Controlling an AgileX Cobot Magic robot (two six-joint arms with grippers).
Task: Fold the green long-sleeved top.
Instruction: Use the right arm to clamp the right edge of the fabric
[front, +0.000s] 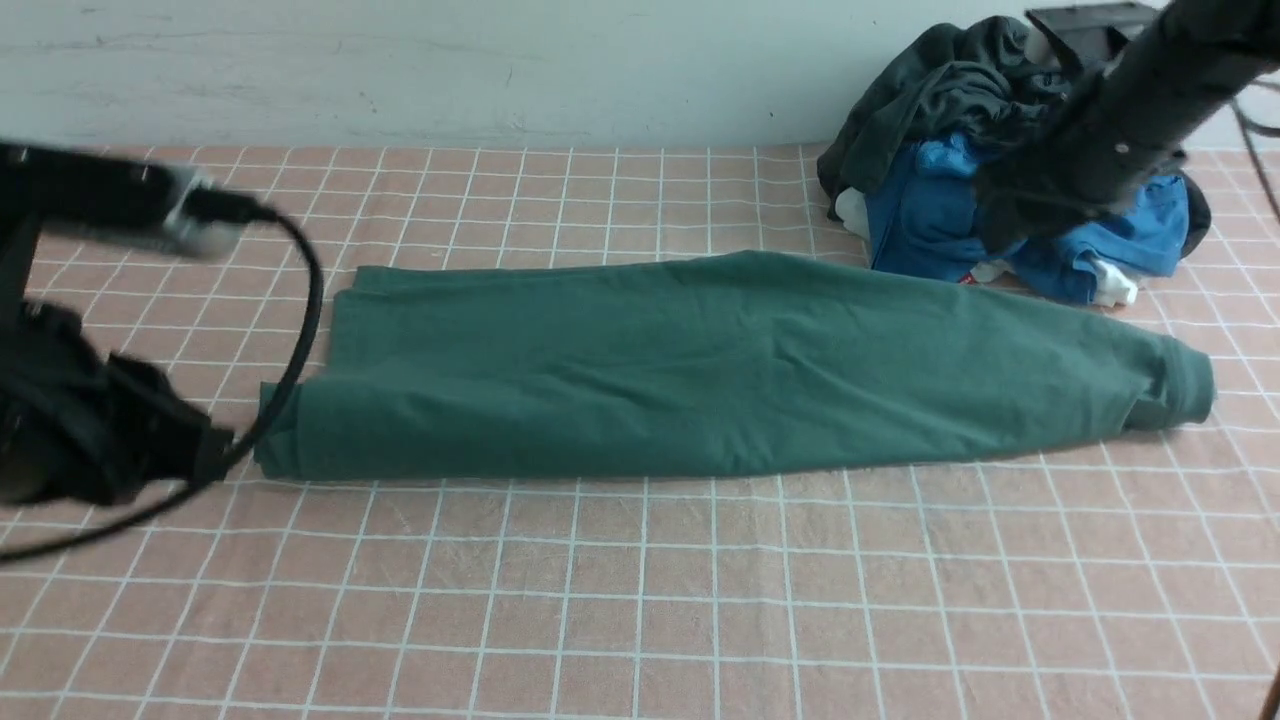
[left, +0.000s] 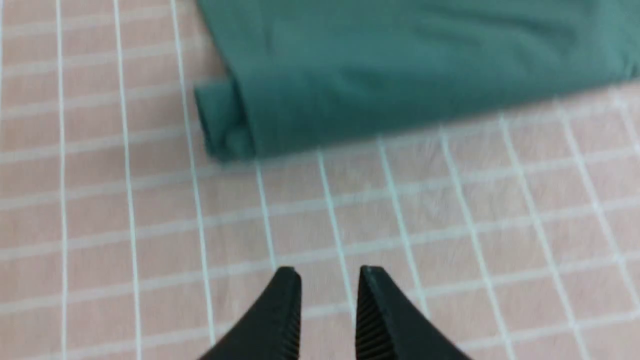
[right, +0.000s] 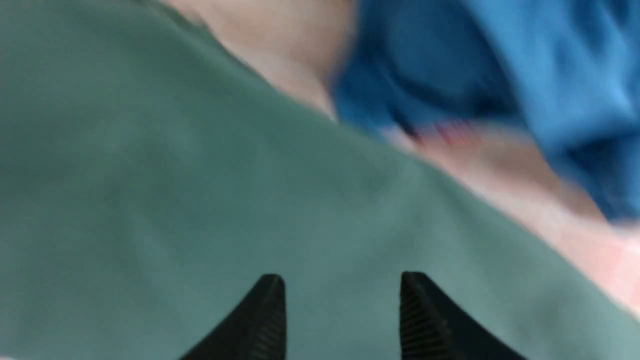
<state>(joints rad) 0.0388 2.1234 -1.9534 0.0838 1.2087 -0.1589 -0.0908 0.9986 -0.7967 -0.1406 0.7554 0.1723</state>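
The green long-sleeved top (front: 700, 370) lies folded lengthwise into a long band across the middle of the table, with a cuff (front: 1185, 390) at its right end. My left arm (front: 90, 430) is blurred at the left edge, just short of the top's left end. In the left wrist view my left gripper (left: 330, 272) hangs open over bare tablecloth, a little way from the top's rolled end (left: 235, 125). My right arm (front: 1120, 130) reaches in from the upper right. My right gripper (right: 342, 277) stands open just above the green top (right: 175, 200), holding nothing.
A heap of clothes sits at the back right: a dark charcoal garment (front: 940, 90) over a bright blue one (front: 920, 215), which also shows as the blue garment (right: 525, 65) close to the right gripper. A pink checked tablecloth (front: 640, 600) covers the table. A black cable (front: 305, 300) loops from the left arm.
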